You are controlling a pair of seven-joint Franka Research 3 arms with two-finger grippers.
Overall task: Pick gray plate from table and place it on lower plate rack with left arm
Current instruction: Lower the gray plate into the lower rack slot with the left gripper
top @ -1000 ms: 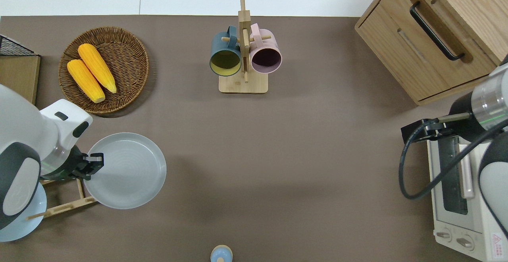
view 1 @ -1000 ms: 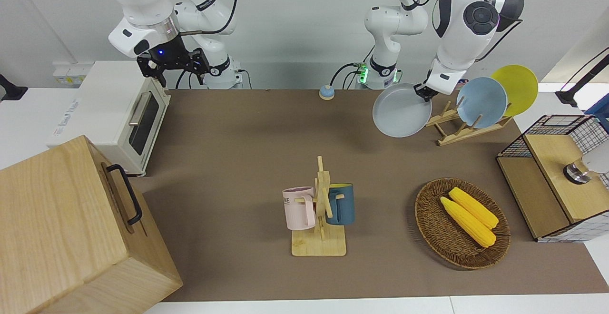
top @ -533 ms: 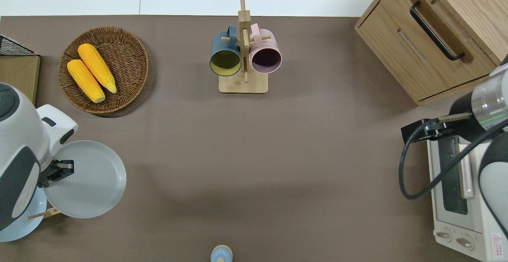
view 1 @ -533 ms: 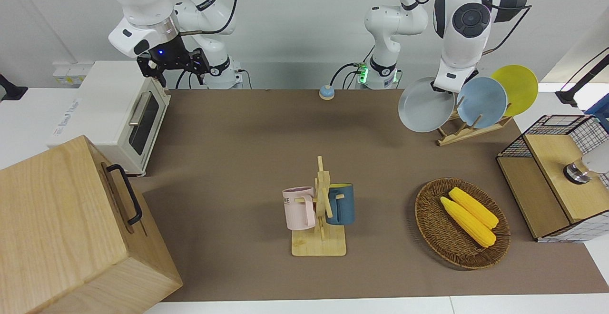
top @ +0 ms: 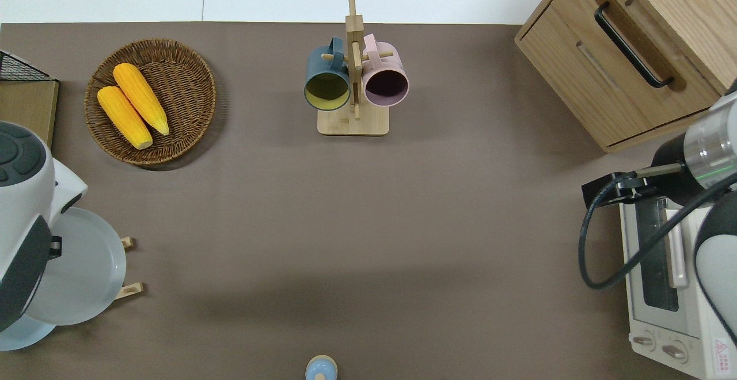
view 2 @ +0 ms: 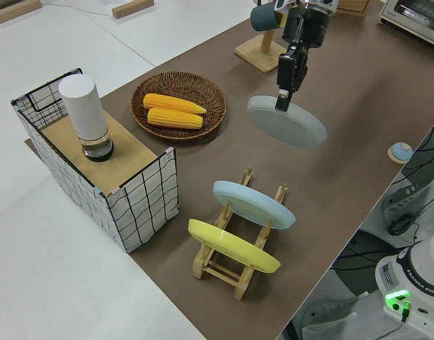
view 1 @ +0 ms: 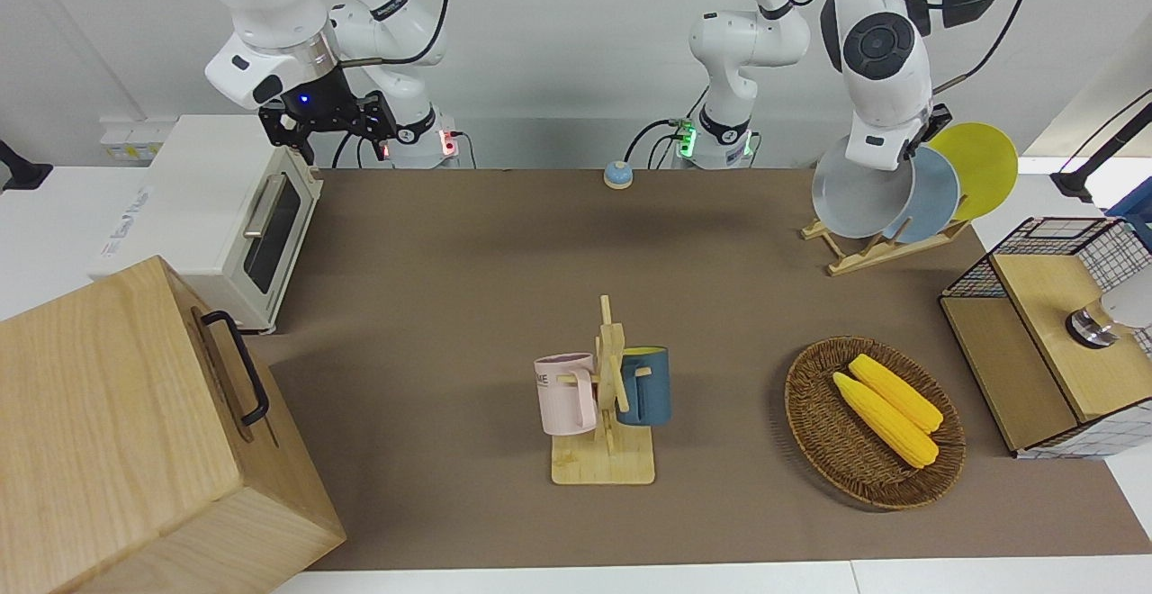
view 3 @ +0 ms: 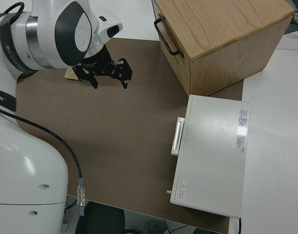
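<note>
Holding gray plate (view 1: 857,200) over rack (view 1: 855,250), left hand (view 2: 286,80) mostly hidden

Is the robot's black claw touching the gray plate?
Touching. The left side view shows the left gripper clamped on the rim of the gray plate, holding it up off the table.

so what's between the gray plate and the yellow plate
The light blue plate, standing in the rack; the front view shows it between the gray plate and the yellow plate.
</note>
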